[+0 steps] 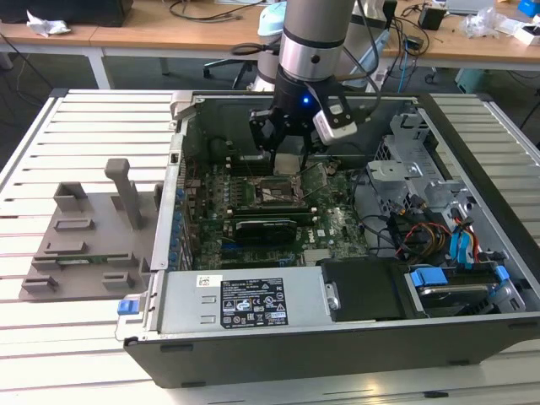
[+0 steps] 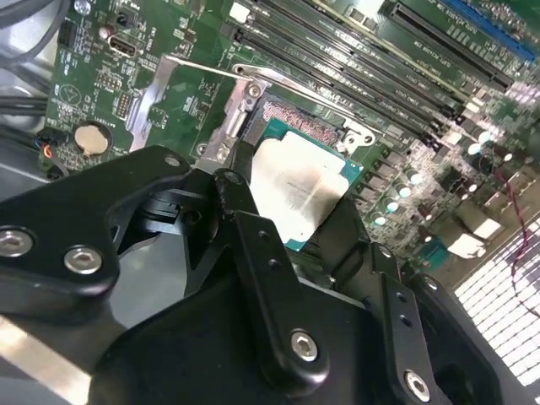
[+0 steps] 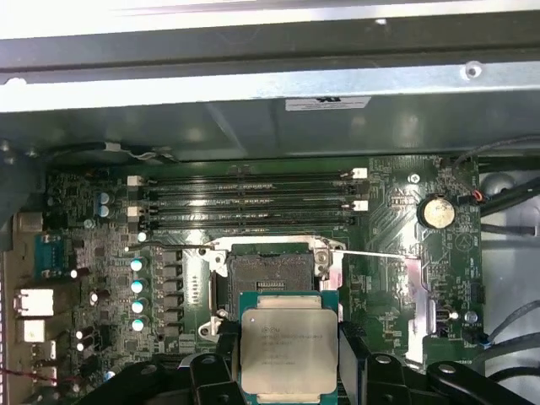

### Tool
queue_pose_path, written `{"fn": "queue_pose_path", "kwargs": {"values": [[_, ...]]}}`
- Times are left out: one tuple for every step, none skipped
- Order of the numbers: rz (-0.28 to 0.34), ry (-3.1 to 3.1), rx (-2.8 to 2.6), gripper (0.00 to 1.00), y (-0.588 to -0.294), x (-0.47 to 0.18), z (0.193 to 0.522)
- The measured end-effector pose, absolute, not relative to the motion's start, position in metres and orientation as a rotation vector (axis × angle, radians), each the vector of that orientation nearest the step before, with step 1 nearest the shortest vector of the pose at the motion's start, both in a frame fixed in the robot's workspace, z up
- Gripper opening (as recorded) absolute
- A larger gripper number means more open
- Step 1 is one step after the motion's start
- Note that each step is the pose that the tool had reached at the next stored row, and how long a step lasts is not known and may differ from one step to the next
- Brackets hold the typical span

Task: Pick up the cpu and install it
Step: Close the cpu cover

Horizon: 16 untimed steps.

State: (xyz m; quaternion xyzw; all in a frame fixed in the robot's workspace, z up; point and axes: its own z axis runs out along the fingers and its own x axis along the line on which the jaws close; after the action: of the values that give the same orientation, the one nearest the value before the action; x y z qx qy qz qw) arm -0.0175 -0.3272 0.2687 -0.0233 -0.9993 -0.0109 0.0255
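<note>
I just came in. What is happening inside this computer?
A robot arm reaches into an open computer case. Its end effector grips the CPU by two opposite edges and holds it over the motherboard, close to the socket. The socket is open and empty, and the CPU is not yet seated in it.

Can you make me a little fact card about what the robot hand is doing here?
gripper: shut on the cpu
cpu: silver top up, held by its sides
socket: open and empty
cpu installed: not yet, it hangs close by the socket
place: inside an open computer case, over the green board
</note>
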Motion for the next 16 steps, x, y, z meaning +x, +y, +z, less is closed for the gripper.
{"fn": "queue_pose_path", "kwargs": {"values": [[-0.034, -3.089, -0.094, 0.55, -0.3272, -0.0175, 0.2687], [-0.035, -3.089, -0.111, 0.55, -0.3272, -0.0175, 0.2687], [-0.035, -3.088, -0.124, 0.55, -0.3272, -0.0174, 0.2687], [-0.036, -3.087, -0.154, 0.55, -0.3272, -0.0174, 0.2686], [-0.036, -3.086, -0.174, 0.55, -0.3271, -0.0174, 0.2686], [-0.037, -3.084, -0.207, 0.55, -0.3272, -0.0175, 0.2686], [-0.038, -3.082, -0.249, 0.55, -0.3272, -0.0174, 0.2686], [-0.039, -3.080, -0.267, 0.55, -0.3272, -0.0174, 0.2686], [-0.039, -3.079, -0.282, 0.55, -0.3272, -0.0174, 0.2686], [-0.039, -3.078, -0.293, 0.55, -0.3272, -0.0174, 0.2686], [-0.040, -3.077, -0.307, 0.55, -0.3272, -0.0174, 0.2686], [-0.040, -3.076, -0.317, 0.55, -0.3272, -0.0174, 0.2685], [-0.040, -3.075, -0.330, 0.55, -0.3272, -0.0174, 0.2685], [-0.041, -3.073, -0.341, 0.55, -0.3272, -0.0174, 0.2685], [-0.041, -3.071, -0.361, 0.55, -0.3272, -0.0175, 0.2685], [-0.042, -3.069, -0.380, 0.55, -0.3272, -0.0174, 0.2685]]}}
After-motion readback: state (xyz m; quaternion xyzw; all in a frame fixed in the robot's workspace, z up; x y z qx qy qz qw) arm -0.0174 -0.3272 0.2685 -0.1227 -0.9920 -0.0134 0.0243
